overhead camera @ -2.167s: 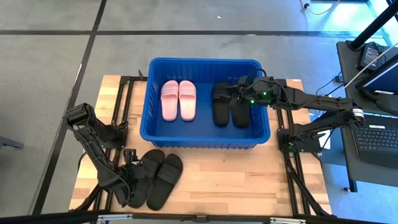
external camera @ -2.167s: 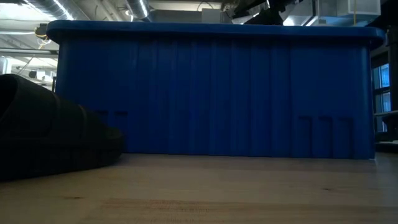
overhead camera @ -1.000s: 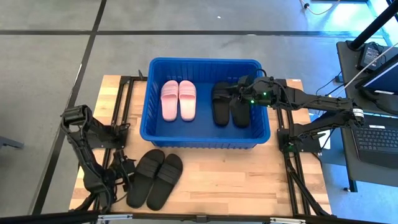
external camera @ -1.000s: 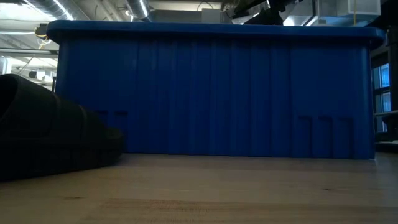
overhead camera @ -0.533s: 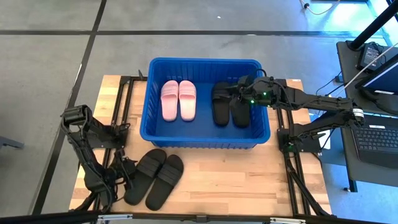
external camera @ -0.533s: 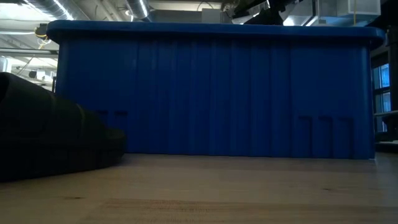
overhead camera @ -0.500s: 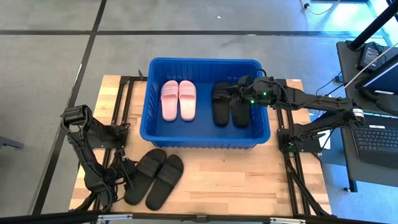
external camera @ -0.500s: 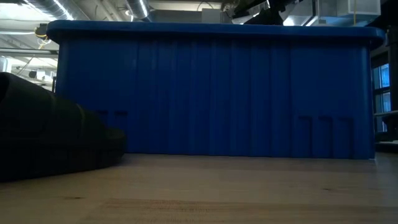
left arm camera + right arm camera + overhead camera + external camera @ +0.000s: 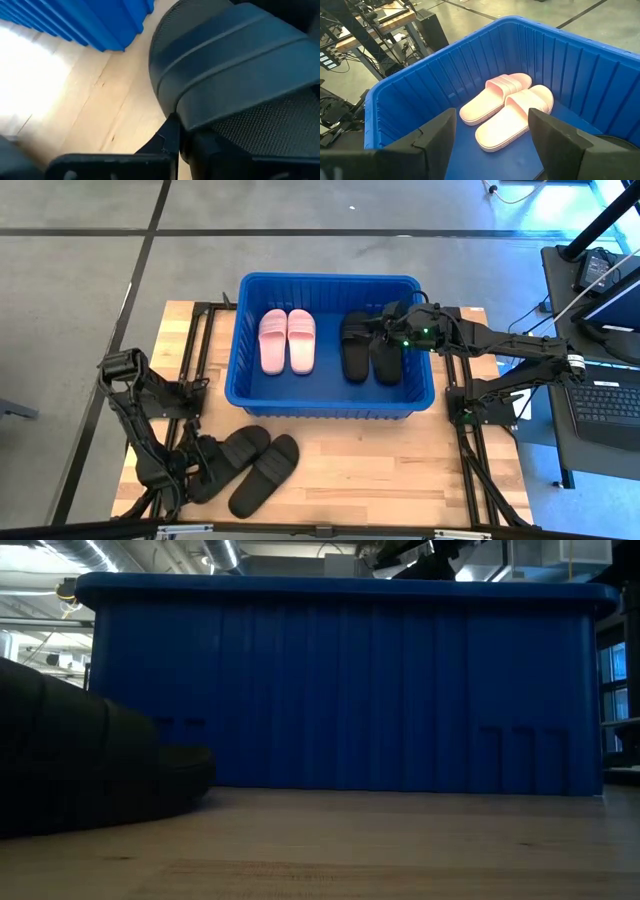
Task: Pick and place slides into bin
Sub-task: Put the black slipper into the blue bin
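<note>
Two black slides (image 9: pixel 250 465) lie side by side on the wooden table in front of the blue bin (image 9: pixel 330 402). My left gripper (image 9: pixel 200 472) is down at the left one (image 9: pixel 232 458), shut on it; in the left wrist view its strap (image 9: pixel 235 60) fills the right part of the picture. Inside the bin a pink pair (image 9: pixel 288 340) and a black pair (image 9: pixel 368 348) rest on their soles. My right gripper (image 9: pixel 492 145) hovers open over the black pair, at the bin's right end. My left gripper has the left black slide at its left side, where the strap's edge meets the sole (image 9: pixel 200 117). The fingers (image 9: pixel 171 137) come in low from the table's left. The slide itself hides the pads. The slide lies on the table on its sole.
The second black slide (image 9: pixel 265 477) lies against the held one on its right. The bin's near wall (image 9: pixel 340 680) stands just behind both. Bare wood (image 9: pixel 390 470) stretches to the right of the slides. A desk with a laptop (image 9: pixel 610 400) stands off the table's right side.
My left gripper has shut on the left black slide. Both table slides have turned and now lie more slanted, their far ends swung toward the table's right; in the low view the slide's end has crept right. My right arm has kept still.
</note>
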Tool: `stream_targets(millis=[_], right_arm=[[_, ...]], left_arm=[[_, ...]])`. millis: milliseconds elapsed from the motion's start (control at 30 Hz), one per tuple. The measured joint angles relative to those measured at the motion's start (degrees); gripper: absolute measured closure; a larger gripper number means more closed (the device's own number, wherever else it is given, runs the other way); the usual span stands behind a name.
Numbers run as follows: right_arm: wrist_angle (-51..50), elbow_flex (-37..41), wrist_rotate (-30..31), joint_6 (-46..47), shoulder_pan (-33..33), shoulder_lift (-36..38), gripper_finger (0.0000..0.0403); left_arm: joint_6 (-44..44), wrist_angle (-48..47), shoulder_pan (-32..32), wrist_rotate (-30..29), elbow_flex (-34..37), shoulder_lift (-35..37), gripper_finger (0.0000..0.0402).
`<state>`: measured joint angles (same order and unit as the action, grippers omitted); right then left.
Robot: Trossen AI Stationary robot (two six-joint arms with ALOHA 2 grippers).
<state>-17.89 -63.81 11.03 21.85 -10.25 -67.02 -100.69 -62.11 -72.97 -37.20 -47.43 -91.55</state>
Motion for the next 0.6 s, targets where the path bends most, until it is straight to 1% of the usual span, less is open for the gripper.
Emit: stream_targets(millis=[133, 300, 500, 600], right_arm=[[0.0, -0.02, 0.0, 0.0, -0.01, 0.0, 0.0155], [0.0, -0.02, 0.0, 0.04, 0.01, 0.0, 0.0155], [0.0, -0.02, 0.0, 0.0, -0.01, 0.0, 0.0155], [0.0, -0.02, 0.0, -0.01, -0.01, 0.02, 0.0155]], left_arm=[[-1.03, -4.87, 0.0, 1.9, -2.54, 0.02, 0.0395], [0.52, -13.6, 0.0, 5.04, -8.89, 0.11, 0.0397], [5.11, -22.21, -0.02, 5.21, -18.78, 0.11, 0.0397], [5.83, -26.99, -0.02, 4.78, -23.49, 0.11, 0.0397]])
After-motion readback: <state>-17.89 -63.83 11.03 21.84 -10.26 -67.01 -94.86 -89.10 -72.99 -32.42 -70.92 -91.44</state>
